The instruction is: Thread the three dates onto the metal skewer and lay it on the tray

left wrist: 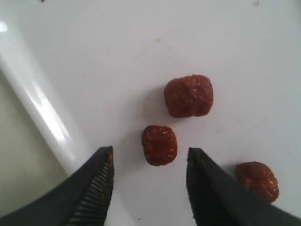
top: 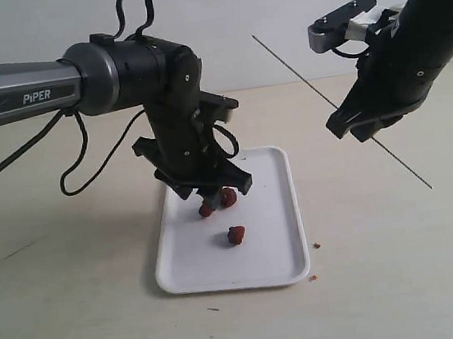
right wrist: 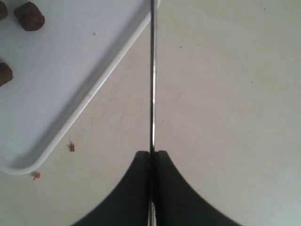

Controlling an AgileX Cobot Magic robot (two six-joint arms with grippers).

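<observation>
The three dates lie loose on the tray, and none is on the skewer. Two sit close together under the left claw. The third lies apart from them, nearer the desk's front edge. The tray rests flat around the middle of the desk, with a short side toward the front edge.

The left claw hangs low over the tray, pointing down. Its jaws are spread, with one of the dates between the tips and touching neither. The other two lie outside the jaws.

The skewer is in the air over the right half of the desk. It slants from high near the back edge down toward the front right corner and does not touch the tray. The right claw is pressed together on it partway along, so the rod sticks out on both sides.

A few crumbs lie on the desk just off the tray's front right corner.
</observation>
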